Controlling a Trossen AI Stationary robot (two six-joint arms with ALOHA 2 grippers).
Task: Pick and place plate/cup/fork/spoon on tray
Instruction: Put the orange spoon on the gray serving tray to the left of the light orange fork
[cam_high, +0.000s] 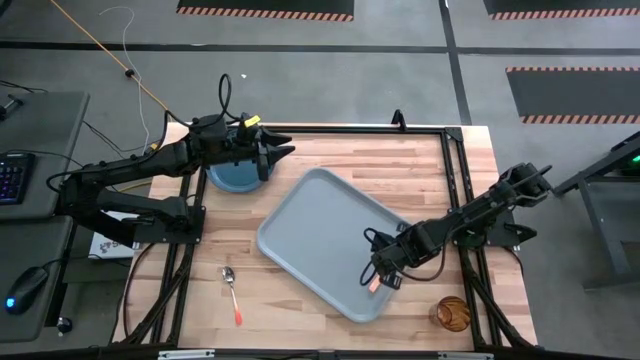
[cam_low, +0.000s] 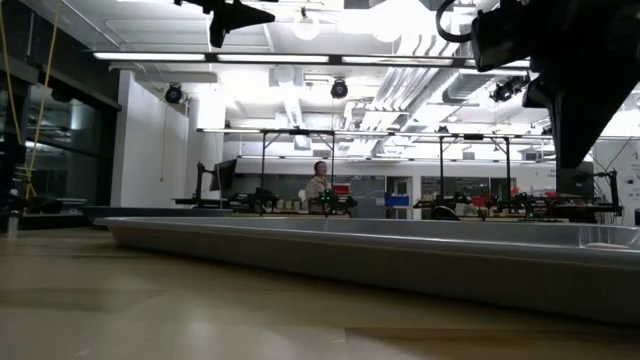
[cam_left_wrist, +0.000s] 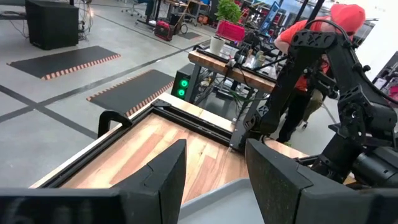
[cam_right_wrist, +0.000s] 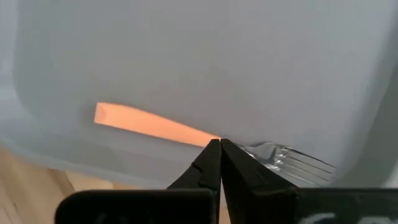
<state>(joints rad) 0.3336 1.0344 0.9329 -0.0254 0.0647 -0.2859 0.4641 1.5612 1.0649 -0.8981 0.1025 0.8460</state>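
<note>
— What do we have on the table (cam_high: 330, 160) around the tray (cam_high: 320, 235)?

— We see the plate (cam_high: 232, 178) at the far left corner, half hidden under the left gripper (cam_high: 285, 152). The spoon (cam_high: 232, 290) lies on the wood near the front, left of the tray and well apart from it. The cup (cam_high: 452, 313) stands at the front right, just off the tray's near corner. Nothing else sits between these things (only bare wood).

— And the fork?

— We find the fork (cam_right_wrist: 186, 134) inside the tray, down by its near right corner, peach handle flat on the grey floor and the tines close to the lip.

— What is the right arm doing there?

— We see it stretched from the right edge of the table inward, its gripper (cam_right_wrist: 221, 155) tipped down over the tray corner. In its wrist view the two fingers stand pressed together, tips right at the join of handle and tines; whether they pinch the fork or just touch it, we cannot tell.

— The left arm?

— We see it reaching along the far edge, above the plate, its fingers (cam_left_wrist: 155, 180) spread apart with nothing between them. In that view a person in red (cam_left_wrist: 329, 37) stands beyond the table.
</note>
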